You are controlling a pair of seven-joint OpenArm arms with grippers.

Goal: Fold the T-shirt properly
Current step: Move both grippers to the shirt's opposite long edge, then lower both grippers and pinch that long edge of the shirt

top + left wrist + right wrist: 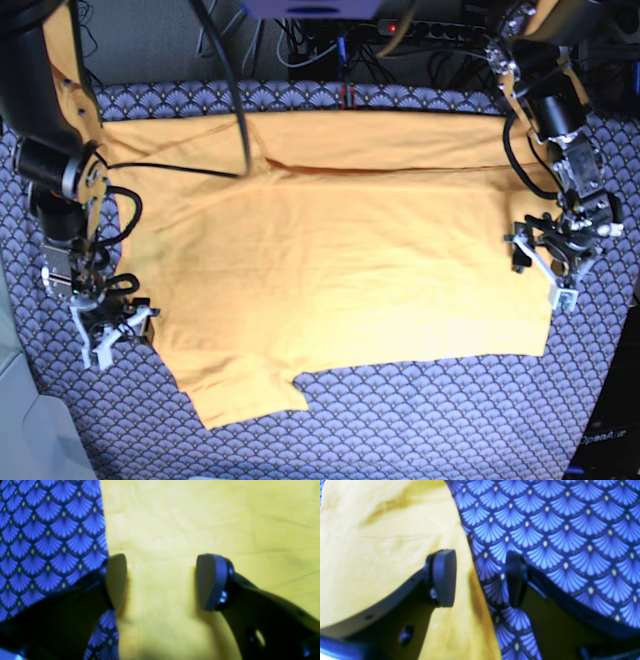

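T-shirt point(340, 270) lies spread flat on the patterned cloth point(450, 410) covering the tabletop. Left tool point(161, 581) is open over one side edge; right tool point(480, 577) is open, straddling the opposite edge. Risk: closing too deep may pinch the cloth together with the shirt, dragging both during the fold.

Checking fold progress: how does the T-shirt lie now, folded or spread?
Mostly spread: the T-shirt lies flat across the patterned cloth, with only a strip along its far edge seemingly folded over.
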